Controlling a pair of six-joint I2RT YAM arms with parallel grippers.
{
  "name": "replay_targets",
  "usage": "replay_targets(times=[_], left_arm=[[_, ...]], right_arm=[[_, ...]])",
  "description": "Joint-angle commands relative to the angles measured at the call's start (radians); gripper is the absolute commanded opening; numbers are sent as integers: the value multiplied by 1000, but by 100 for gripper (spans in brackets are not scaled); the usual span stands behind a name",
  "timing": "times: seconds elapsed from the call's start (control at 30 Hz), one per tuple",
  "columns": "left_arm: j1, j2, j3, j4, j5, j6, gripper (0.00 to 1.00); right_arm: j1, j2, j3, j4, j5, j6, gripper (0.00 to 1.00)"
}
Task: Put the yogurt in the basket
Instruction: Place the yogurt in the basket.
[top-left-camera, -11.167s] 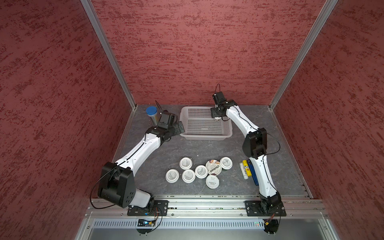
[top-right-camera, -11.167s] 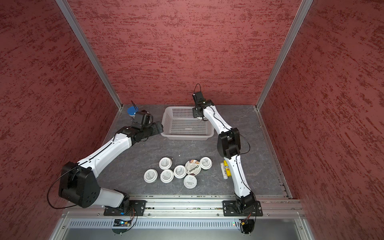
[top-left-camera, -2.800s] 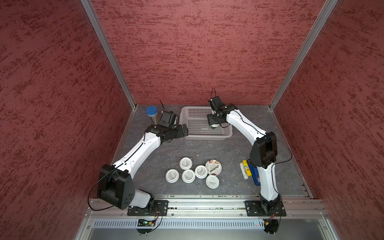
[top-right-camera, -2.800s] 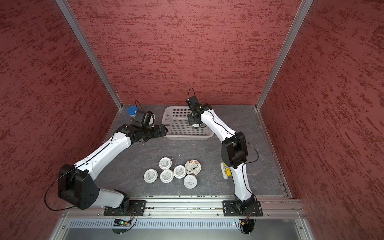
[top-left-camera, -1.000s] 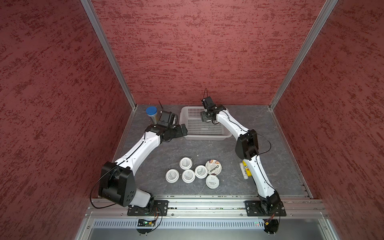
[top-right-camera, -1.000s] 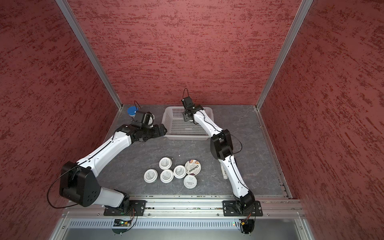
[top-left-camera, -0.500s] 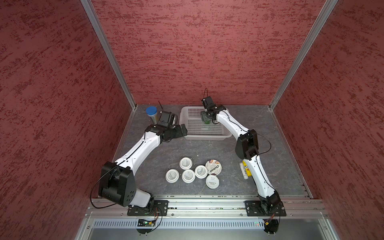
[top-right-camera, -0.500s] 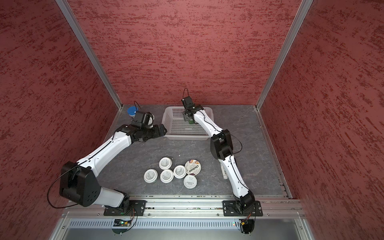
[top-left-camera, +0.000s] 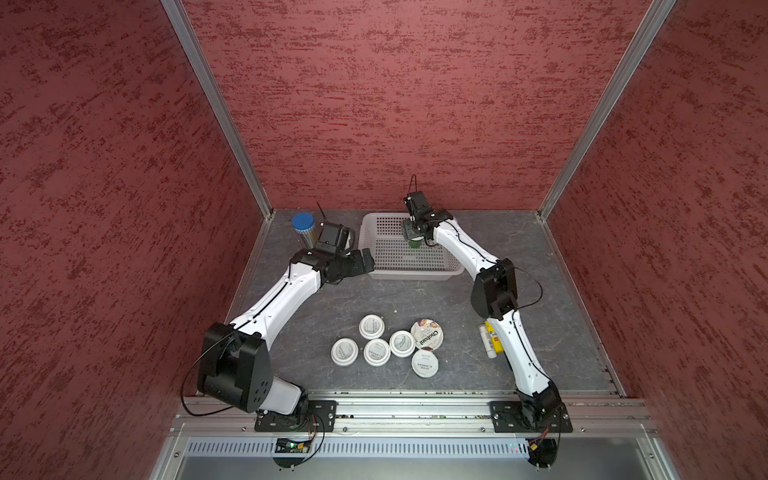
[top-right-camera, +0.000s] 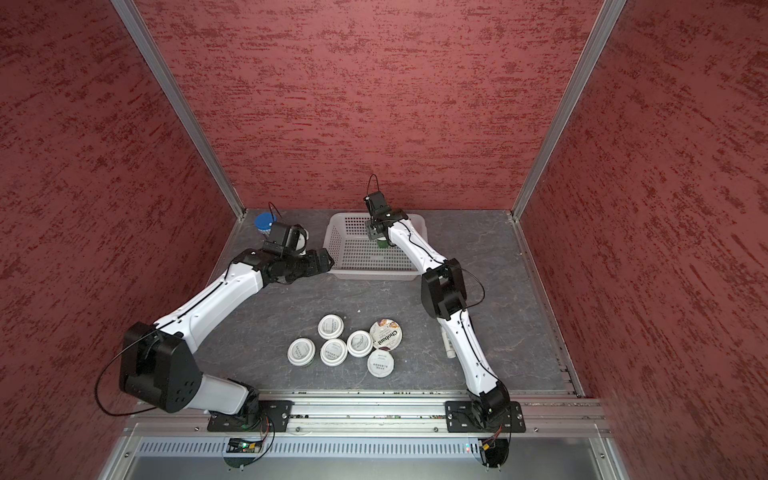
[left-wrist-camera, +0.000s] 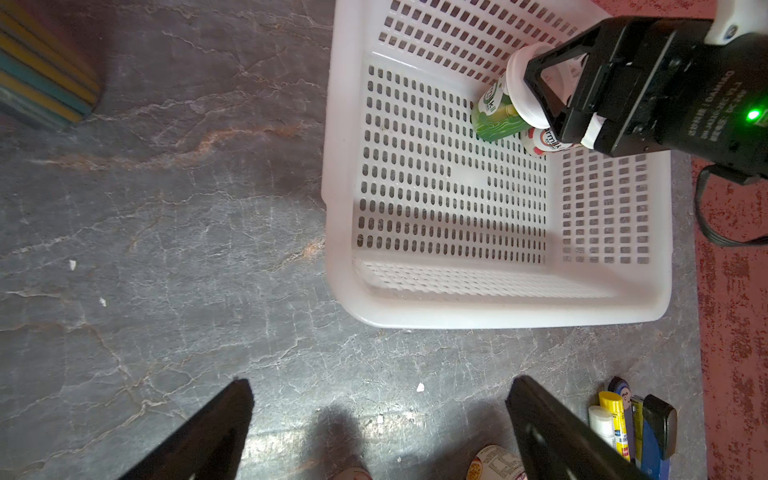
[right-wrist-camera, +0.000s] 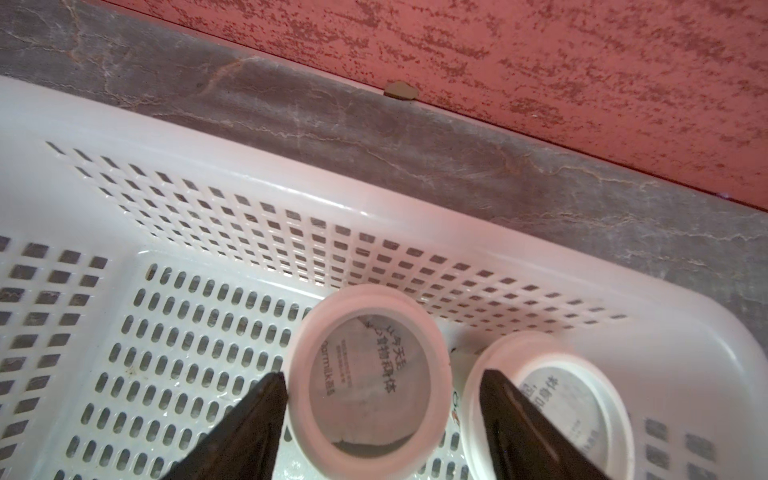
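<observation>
Right wrist view shows the right gripper (right-wrist-camera: 382, 376) spread apart astride an upright white-lidded yogurt cup (right-wrist-camera: 370, 395) on the basket (right-wrist-camera: 257, 183) floor, a second cup (right-wrist-camera: 552, 407) just beside it, while the left gripper (left-wrist-camera: 380, 381) hangs open and empty near the basket and six cups (top-left-camera: 376, 351) cluster on the table (top-left-camera: 332, 299).
</observation>
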Motion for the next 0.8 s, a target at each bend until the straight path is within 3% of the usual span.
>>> replay_targets(times=[0.0,0.3,0.77], left_arm=[[9,-1,-8,20,-1,-3,100],[11,-6,-8,22,2,-3,100],[22,-28,2,-9,-22,19,100]], right_arm=[[-9,23,27,14,22,2,79],[-11,-17,-15,26,27,-5,80],[22,-156,-84,26,-76,11,82]])
